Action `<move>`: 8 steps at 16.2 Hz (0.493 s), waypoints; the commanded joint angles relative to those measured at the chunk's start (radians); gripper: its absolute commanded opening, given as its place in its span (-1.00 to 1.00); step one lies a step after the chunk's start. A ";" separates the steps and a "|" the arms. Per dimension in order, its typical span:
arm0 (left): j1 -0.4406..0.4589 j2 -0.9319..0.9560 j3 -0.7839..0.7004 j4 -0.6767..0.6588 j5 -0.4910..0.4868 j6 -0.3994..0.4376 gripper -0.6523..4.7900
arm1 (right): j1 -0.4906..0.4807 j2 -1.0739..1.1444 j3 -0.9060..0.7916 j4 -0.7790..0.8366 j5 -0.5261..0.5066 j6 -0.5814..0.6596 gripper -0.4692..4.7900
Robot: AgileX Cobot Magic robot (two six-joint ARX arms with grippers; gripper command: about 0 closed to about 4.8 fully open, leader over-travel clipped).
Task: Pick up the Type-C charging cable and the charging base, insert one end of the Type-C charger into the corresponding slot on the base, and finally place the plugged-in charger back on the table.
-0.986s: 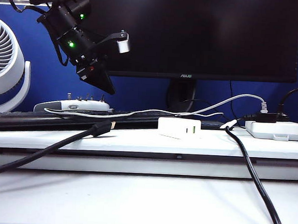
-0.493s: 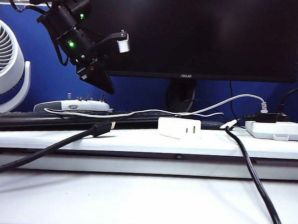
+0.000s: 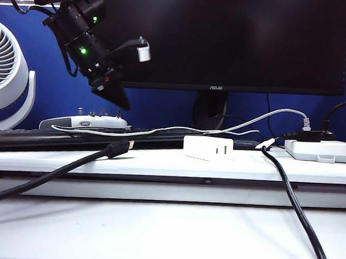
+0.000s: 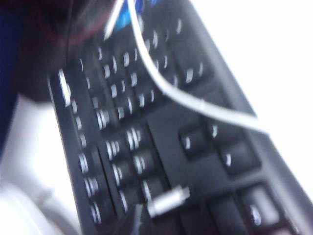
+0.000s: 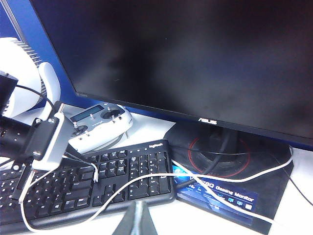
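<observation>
The left tool (image 3: 118, 99) is held high in the air at the left of the exterior view, in front of the monitor (image 3: 224, 39) and above the keyboard (image 5: 122, 181). Its jaws are closed. In the blurred left wrist view a small silvery plug (image 4: 168, 200) is seen just beside the tool's tips, but whether it is gripped cannot be told.

The Type-C charging cable (image 3: 161, 129) is draped along the keyboard on the raised ledge of the desk (image 3: 156, 233), below the left tool. It runs from under that tool towards the right of the exterior view. The charging base (image 3: 208, 147) is laid flat on the same ledge, its green-lined port turned to the front. It is set well apart from the left tool, lower and to the right, with the cable passing just behind it. A power strip (image 3: 321, 150) is placed further right on the ledge.

The right tool (image 5: 138, 208) is seen only in its own wrist view, its jaws closed on nothing. It is held high above the table, well back from the keyboard, and the cable is looped across the keys beyond it.
</observation>
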State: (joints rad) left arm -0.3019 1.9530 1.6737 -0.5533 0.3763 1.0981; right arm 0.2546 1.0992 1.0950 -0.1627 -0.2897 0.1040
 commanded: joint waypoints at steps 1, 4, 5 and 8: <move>0.001 -0.003 0.002 -0.047 -0.022 0.097 0.60 | 0.000 -0.003 0.006 0.017 -0.005 0.000 -0.83; 0.001 0.001 0.002 -0.024 -0.020 0.200 0.70 | 0.000 -0.003 0.006 0.017 -0.005 0.000 -0.83; 0.001 0.006 0.002 -0.016 -0.017 0.215 0.69 | 0.000 -0.003 0.006 0.017 -0.005 0.000 -0.83; 0.001 0.043 0.002 0.024 -0.017 0.216 0.69 | 0.000 -0.003 0.006 0.017 -0.005 0.001 -0.83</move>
State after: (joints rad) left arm -0.3027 1.9934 1.6733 -0.5488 0.3523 1.3117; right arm 0.2543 1.0992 1.0950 -0.1631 -0.2901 0.1036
